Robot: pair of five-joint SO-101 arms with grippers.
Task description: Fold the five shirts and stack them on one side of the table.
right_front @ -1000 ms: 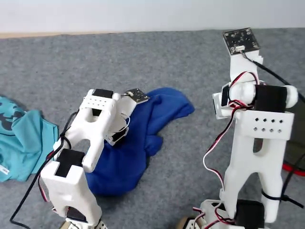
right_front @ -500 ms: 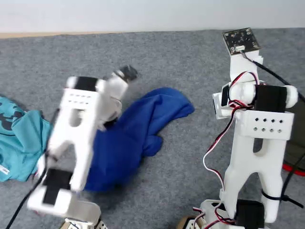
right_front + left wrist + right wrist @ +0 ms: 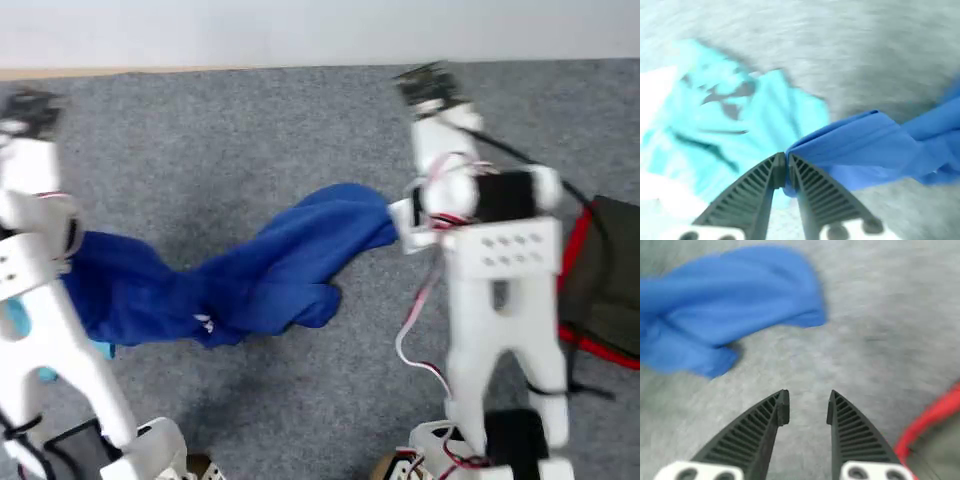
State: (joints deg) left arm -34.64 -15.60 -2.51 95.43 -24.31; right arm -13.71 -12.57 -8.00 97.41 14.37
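Note:
A blue shirt [image 3: 270, 275] lies stretched in a long twisted band across the grey table, and its left end is lifted. My left gripper [image 3: 787, 161] is shut on that end of the blue shirt [image 3: 865, 147], above a teal printed shirt [image 3: 735, 120]. The left arm [image 3: 40, 270] stands at the far left and covers most of the teal shirt. My right gripper [image 3: 806, 407] hangs open over bare table with nothing between its fingers, just short of the blue shirt's [image 3: 730, 310] other end. The right arm [image 3: 490, 250] stands beside that end.
A dark shirt with red trim [image 3: 605, 285] lies at the table's right edge, and its red edge [image 3: 932, 417] shows by the right gripper. The grey felt table [image 3: 250, 130] is bare toward the back, up to the wall.
The left arm has swung far to the left, pulling the blue shirt out into a long band over the teal shirt. The right arm has shifted left toward the shirt's right end.

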